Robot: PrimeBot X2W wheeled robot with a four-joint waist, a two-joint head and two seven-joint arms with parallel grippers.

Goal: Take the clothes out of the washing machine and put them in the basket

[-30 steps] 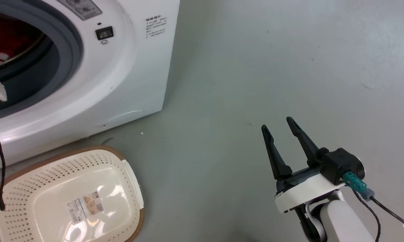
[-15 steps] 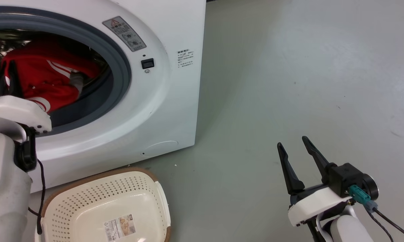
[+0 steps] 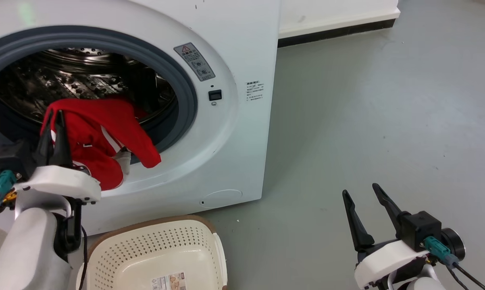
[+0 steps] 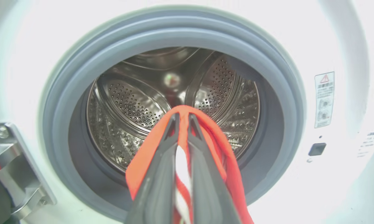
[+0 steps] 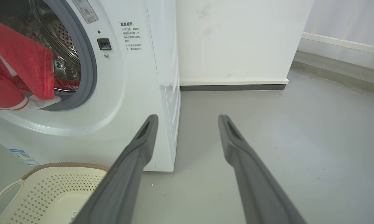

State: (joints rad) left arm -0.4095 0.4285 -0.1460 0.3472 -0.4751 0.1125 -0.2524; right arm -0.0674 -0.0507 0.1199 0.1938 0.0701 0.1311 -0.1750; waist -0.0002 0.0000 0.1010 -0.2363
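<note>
One red garment (image 3: 117, 121), clamped in left gripper (image 3: 54, 117) at washing machine (image 3: 234, 141) porthole (basket (image 3: 165, 245) below); right gripper (image 3: 360, 189) parted, holding nothing.

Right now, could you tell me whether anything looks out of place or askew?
Only the red clothes, draped half out of the washing machine over its rim, pinched by the left gripper. The basket sits upright.

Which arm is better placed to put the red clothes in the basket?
Left. The left gripper has jaws shut on the clothes, with the basket below it; the right gripper is open, off to the side.
</note>
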